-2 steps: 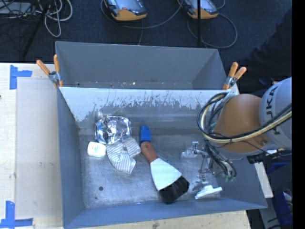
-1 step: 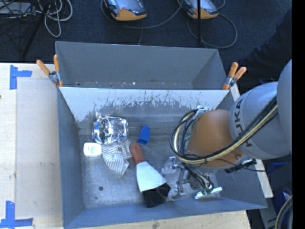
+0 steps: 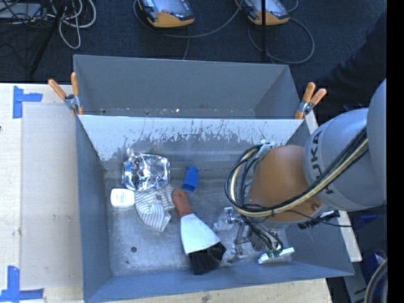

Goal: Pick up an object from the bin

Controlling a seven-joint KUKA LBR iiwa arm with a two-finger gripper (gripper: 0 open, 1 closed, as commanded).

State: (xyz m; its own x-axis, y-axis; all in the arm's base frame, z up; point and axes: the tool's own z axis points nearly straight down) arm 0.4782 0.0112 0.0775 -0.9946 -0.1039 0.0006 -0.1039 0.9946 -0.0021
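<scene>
Down low at front right of the bin (image 3: 142,257) with the gripper (image 3: 243,238) — clenched or released, cannot tell — just beside the black end of the brush (image 3: 192,229); risks shoving it aside if closed off-centre.

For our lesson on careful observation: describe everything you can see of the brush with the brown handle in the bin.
The brush lies flat on the floor of the bin, near the front wall. It has a short rounded brown handle, a wide white body that looks like plastic, and black bristles. The handle points toward the back, the bristles toward the front. The handle lies beside a striped cloth, perhaps touching it. The gripper is just right of the bristles; contact cannot be judged.
</scene>
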